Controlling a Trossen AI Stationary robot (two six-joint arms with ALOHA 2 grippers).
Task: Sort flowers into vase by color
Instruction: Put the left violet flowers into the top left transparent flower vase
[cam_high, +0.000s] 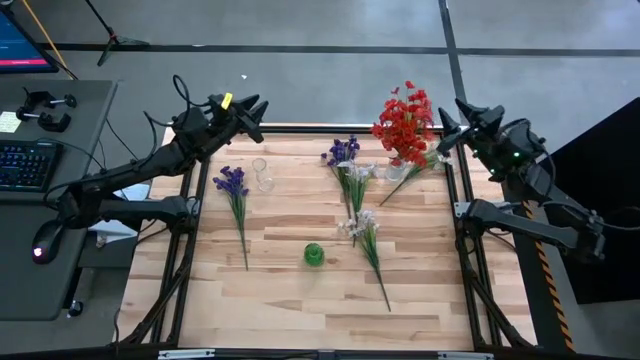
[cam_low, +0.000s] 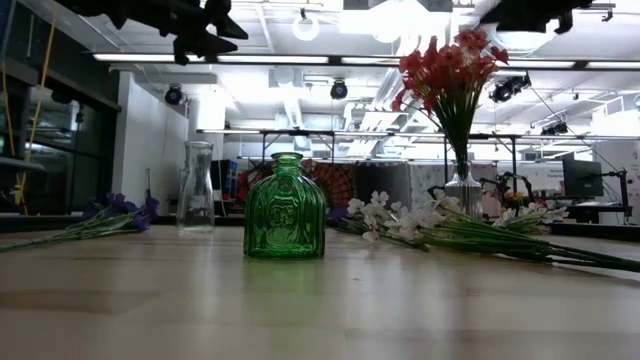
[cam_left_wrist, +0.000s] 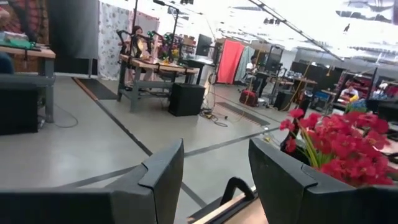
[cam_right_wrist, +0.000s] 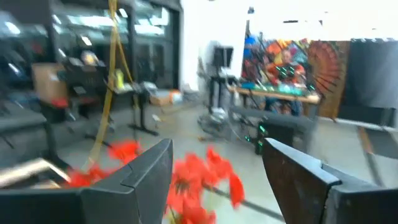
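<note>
Red flowers (cam_high: 405, 122) stand by their stems in a clear vase (cam_high: 397, 167) at the table's far right; they also show in the low view (cam_low: 450, 75). A purple flower (cam_high: 232, 184) lies at the left. A purple flower (cam_high: 343, 152) and white sprays (cam_high: 362, 228) lie at the centre. An empty clear vase (cam_high: 263, 173) stands at the far left, a green vase (cam_high: 314, 254) near the centre. My left gripper (cam_high: 256, 108) is open and empty above the far left edge. My right gripper (cam_high: 447, 128) is open and empty just right of the red flowers.
Another stem (cam_high: 412, 174) lies by the red flowers' vase. The wooden table (cam_high: 300, 300) has bare boards along its near half. A desk with a keyboard (cam_high: 25, 160) stands off the table's left side.
</note>
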